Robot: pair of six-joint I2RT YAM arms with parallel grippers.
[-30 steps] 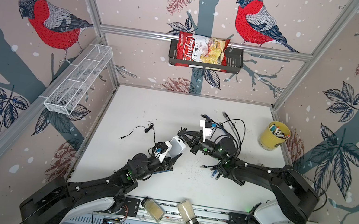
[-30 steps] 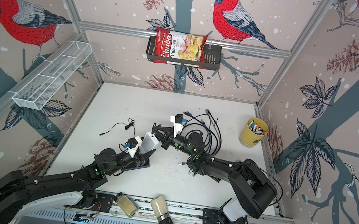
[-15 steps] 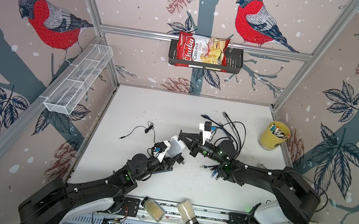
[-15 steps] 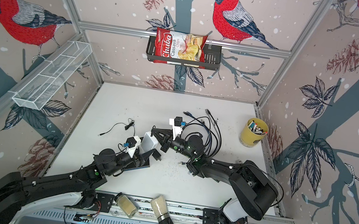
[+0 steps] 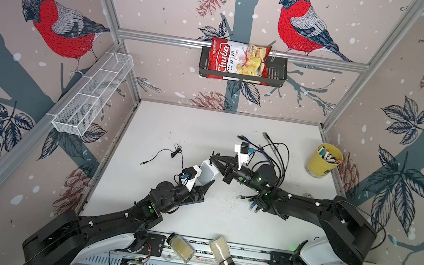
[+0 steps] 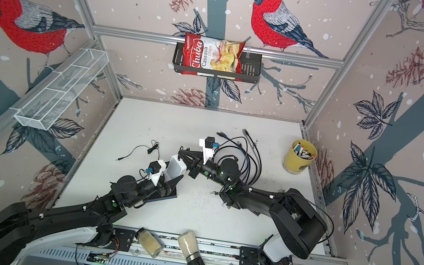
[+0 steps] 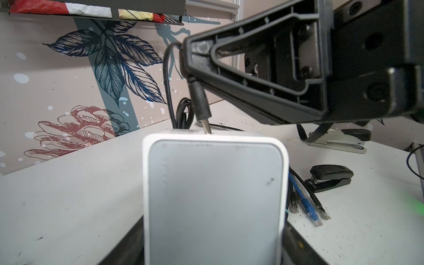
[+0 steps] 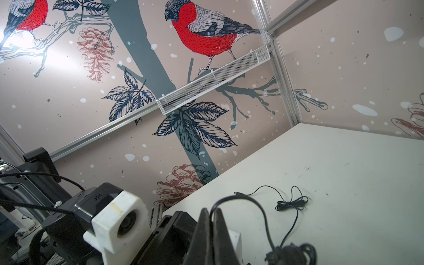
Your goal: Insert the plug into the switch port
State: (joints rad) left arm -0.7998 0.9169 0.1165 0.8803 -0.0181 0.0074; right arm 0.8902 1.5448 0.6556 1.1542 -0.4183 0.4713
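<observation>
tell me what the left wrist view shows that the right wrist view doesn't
Only the left wrist view: the plug with its metal tip meeting the top edge of the switch, though whether it has entered the port is unclear, and loose network cable ends on the table.
Only the right wrist view: the left wrist camera, the mesh shelf and the cord's free end.
Both: the right gripper shut on the plug's rear, with the cord looping out.
</observation>
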